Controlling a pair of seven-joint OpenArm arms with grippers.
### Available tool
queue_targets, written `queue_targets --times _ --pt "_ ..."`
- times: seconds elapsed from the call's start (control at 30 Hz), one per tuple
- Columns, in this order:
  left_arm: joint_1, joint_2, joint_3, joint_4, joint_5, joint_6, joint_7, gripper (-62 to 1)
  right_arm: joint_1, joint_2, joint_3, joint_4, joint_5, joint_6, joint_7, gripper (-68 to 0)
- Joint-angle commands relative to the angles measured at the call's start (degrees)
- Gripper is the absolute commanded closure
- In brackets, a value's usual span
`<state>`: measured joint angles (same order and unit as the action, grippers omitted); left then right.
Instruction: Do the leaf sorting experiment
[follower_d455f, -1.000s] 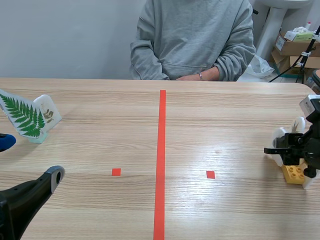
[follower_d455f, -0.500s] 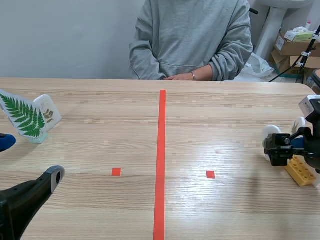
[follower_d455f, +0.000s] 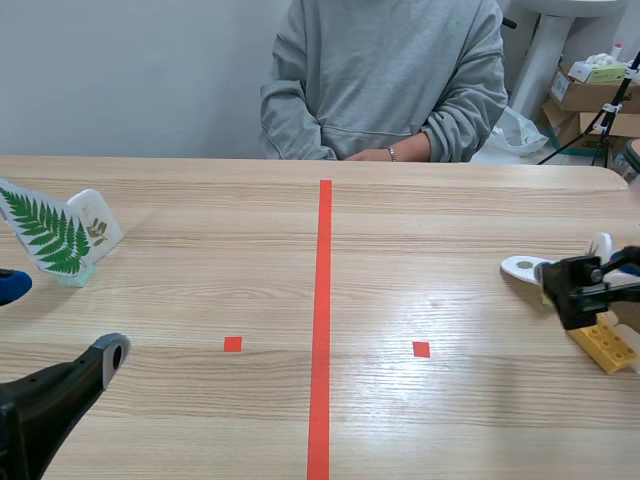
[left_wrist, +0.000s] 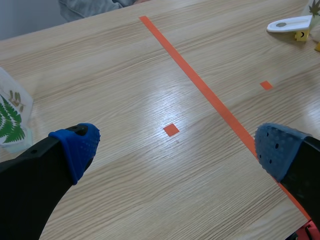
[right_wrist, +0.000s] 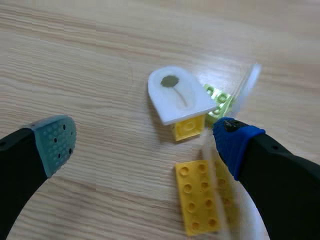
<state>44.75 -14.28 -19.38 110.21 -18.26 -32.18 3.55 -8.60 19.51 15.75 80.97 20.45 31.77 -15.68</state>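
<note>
Left gripper: Your left gripper hangs high over the near left of the table. Its fingers are spread wide, with only bare wood between the blue pads.
Right gripper: Your right gripper sits at the table's right edge, fingers wide apart and gripping nothing.
White leaf card: The white leaf card lies ahead of the right gripper, between the lines of its fingers. Its straight end is propped on a small yellow brick, and a dark round leaf with a stem shows on its face.
Yellow plate: A studded yellow plate lies flat on the wood, just beside the blue-padded finger.
Green brick: A green brick sits just behind the white leaf card, partly hidden by it. A pale card rises beside it, too blurred for you to read.
Fern card: The fern card stands at the far left of the table with a small-leaf card just behind it. Both are across the red tape line from the bricks.
Person: A person in a grey sweatshirt sits across from you, hands at the far edge.
</note>
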Motion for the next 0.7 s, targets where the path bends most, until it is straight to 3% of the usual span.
queue_targets --times 0.0,0.13,0.27,0.67 --pt "-0.2 0.3 0.2 0.2 -0.6 -0.2 -0.8 -62.3 -2.6 2.2 1.7 4.9 0.9 2.3 0.8 -56.5" --pt "-0.2 0.1 0.2 0.2 -0.6 -0.2 -0.9 -62.3 -10.4 3.6 4.8 14.5 5.2 11.0 0.8 -57.6" --pt "-0.2 0.1 0.2 0.2 -0.6 -0.2 -1.2 -62.3 -18.1 4.5 5.6 21.9 9.7 11.0 1.9 -60.9" --pt "-0.2 -1.0 0.2 0.2 -1.3 -0.6 -3.6 -62.3 -30.1 4.5 3.8 35.9 12.4 11.0 1.8 -60.9"
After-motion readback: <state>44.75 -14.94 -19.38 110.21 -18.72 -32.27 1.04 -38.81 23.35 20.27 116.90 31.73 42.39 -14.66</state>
